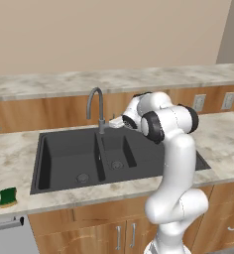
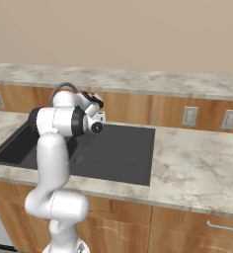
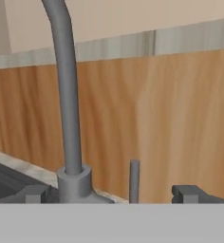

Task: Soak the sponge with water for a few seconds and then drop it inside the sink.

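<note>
Sponge (image 1: 8, 196) sits on near-left counter (image 1: 15, 163), well apart from sink (image 1: 69, 154) and from arm. Gripper (image 3: 111, 193) parked at far edge of sink, right by faucet (image 1: 96, 106), jaws wide apart, nothing between them. Hand view gives faucet stem (image 3: 69, 109) and thin lever (image 3: 134, 180) up close against wood backsplash (image 3: 171, 109). Right base view has drainboard (image 2: 121, 148), wall outlets (image 2: 189, 116); arm covers basins there.

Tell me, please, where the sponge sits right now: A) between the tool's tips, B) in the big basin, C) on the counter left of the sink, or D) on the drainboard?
C: the sponge lies on the counter left of the sink, away from the open tool.
</note>
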